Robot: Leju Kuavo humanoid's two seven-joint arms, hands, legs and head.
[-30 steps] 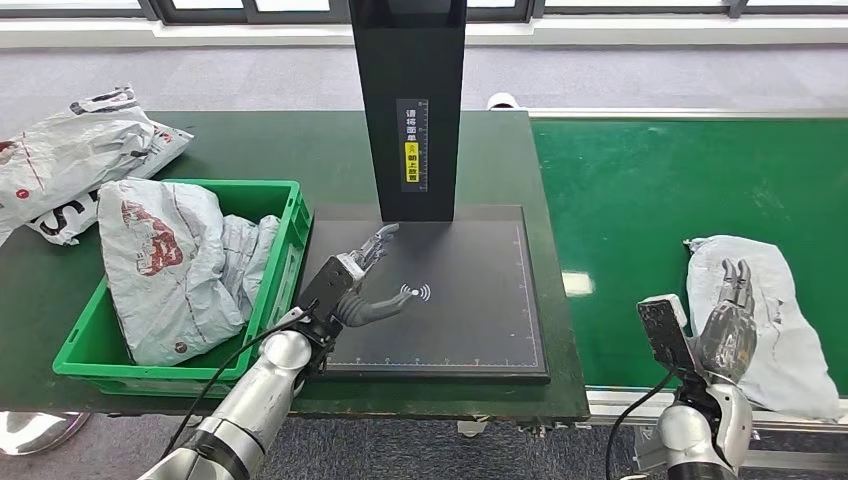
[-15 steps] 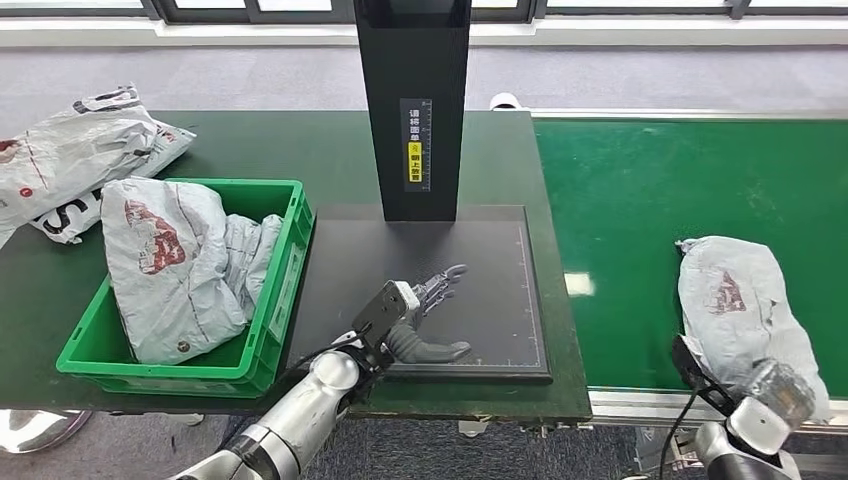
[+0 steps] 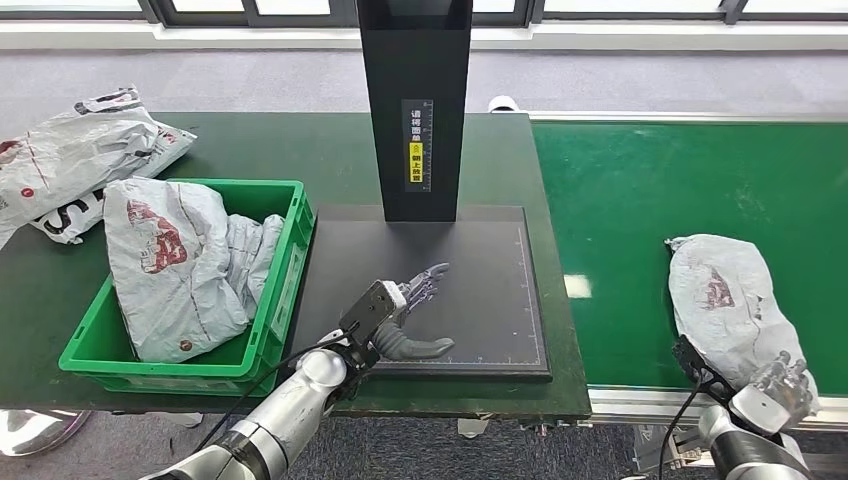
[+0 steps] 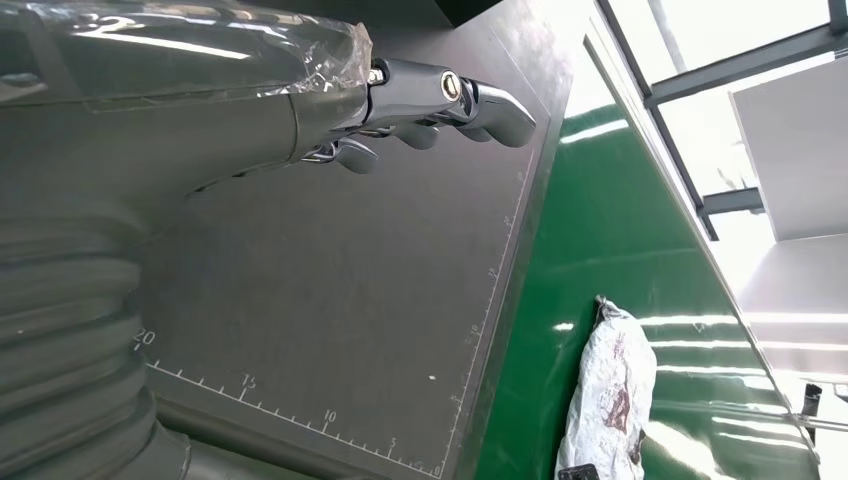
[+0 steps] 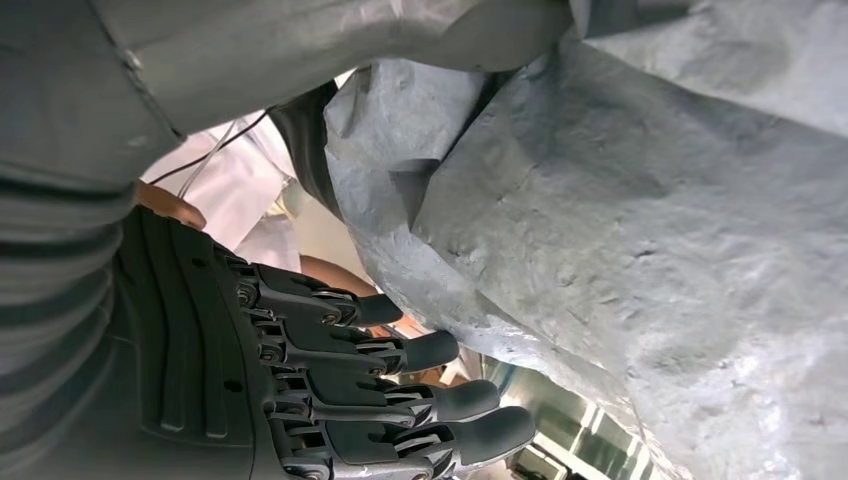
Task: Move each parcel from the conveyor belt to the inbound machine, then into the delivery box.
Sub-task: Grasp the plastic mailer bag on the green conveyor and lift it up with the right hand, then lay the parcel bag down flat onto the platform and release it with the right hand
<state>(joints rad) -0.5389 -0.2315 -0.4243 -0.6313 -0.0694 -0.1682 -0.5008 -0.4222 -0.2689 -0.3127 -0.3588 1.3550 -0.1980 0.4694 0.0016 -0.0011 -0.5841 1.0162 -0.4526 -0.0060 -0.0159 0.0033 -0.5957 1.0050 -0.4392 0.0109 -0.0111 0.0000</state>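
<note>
on the conveyor belt [image 3: 650,180], grey parcel [image 3: 725,300] (right hand [image 3: 780,385] at its near edge)

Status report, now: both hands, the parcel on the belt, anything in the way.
Left hand open, empty, over scanner pad. Right hand at near edge of belt parcel, grip unconfirmed. Pad bare; nothing blocking.

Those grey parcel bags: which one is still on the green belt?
The crumpled grey parcel by the right hand. The others lie in the green crate or on the dark table.
</note>
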